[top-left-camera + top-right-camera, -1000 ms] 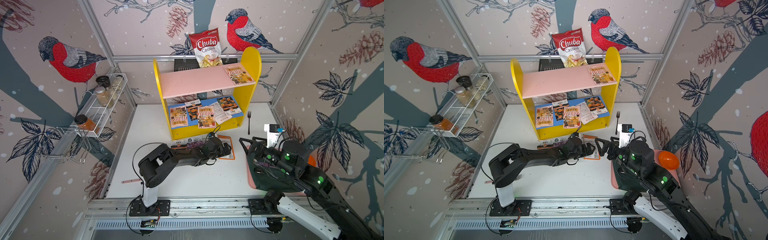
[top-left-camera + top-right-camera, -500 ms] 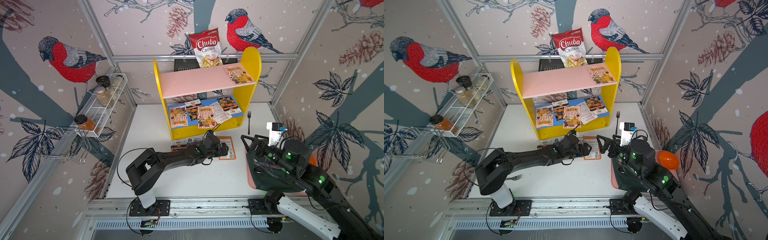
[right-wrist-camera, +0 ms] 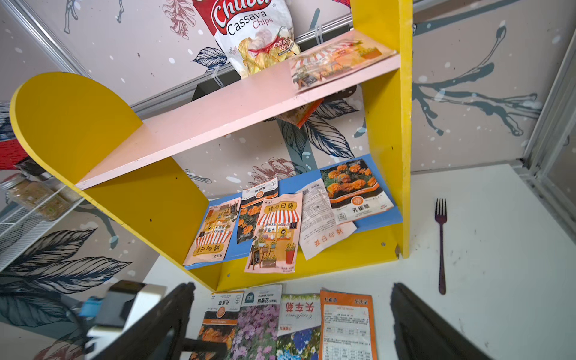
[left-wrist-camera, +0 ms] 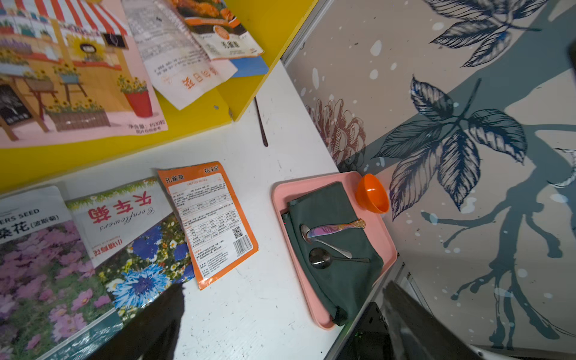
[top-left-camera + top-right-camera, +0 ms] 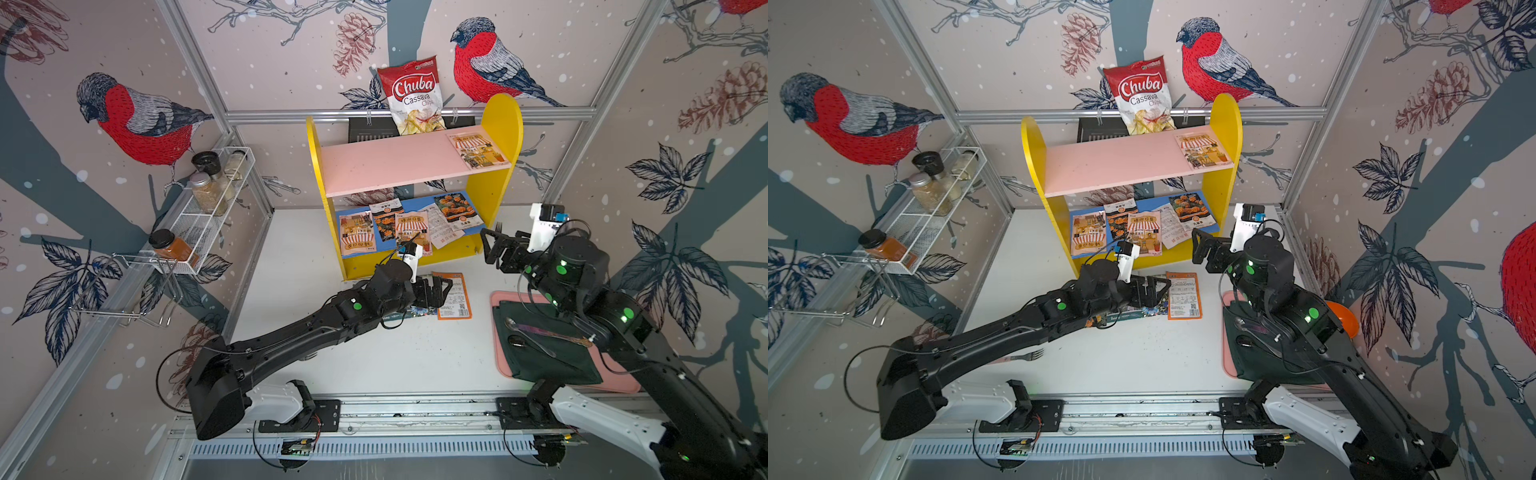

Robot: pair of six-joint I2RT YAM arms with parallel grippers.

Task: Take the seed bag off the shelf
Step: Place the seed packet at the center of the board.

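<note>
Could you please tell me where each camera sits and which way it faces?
Both top views: overhead, looking down on the shelf; left gripper and right gripper show.
Left wrist: faces the orange seed bag and pink tray; both fingers show.
Right wrist: faces the shelf; both fingers show.
Shared: all see the orange seed bag.

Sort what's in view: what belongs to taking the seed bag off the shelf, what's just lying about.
Job: shelf, seed bags on blue board, seed bag on pink board, left gripper, right gripper.
Lying about: chips bag, spice rack, fork, tray, orange bowl.
</note>
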